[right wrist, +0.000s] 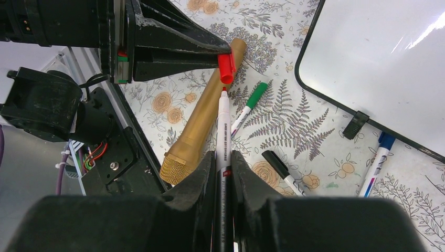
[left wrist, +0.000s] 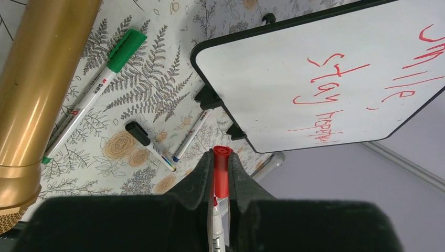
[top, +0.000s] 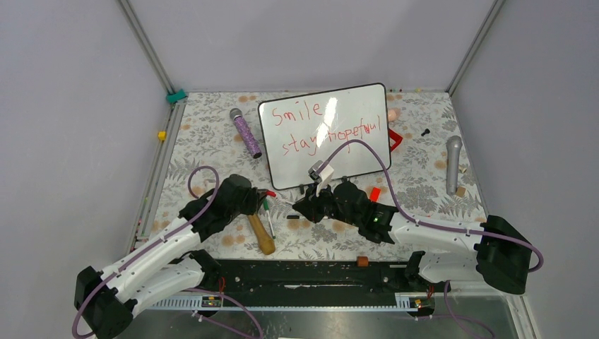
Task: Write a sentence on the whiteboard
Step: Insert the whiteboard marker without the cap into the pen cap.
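Note:
The whiteboard stands tilted at the back middle of the table. The sentence is on it in red, "Smile" over "stay hopeful"; part of it shows in the left wrist view. My left gripper is shut on a red marker cap, also in the right wrist view. My right gripper is shut on a white marker. Its red tip points at the cap's opening, just short of it. Both grippers meet in front of the board's near left corner.
A gold microphone lies under the grippers. Green-capped, black-capped and blue markers lie beside it. A purple microphone lies left of the board, a grey one right. A red object sits behind the board.

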Robot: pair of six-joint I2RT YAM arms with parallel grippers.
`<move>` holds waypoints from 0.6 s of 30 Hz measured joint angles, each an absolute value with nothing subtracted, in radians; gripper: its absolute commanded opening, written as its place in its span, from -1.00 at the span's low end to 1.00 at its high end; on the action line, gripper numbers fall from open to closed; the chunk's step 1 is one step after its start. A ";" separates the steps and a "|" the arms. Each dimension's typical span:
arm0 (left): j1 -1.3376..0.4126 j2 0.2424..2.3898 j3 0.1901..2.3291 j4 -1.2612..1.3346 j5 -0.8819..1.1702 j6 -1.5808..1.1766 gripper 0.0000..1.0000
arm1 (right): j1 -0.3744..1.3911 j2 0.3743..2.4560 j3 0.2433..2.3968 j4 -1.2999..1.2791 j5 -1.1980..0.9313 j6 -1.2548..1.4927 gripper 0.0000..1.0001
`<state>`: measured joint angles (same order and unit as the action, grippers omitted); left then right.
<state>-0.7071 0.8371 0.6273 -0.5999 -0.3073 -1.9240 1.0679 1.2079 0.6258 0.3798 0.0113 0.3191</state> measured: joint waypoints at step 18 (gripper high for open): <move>-0.707 0.858 0.625 -0.573 -0.284 -1.924 -1.00 | 1.069 1.208 0.637 0.382 0.034 0.318 -1.00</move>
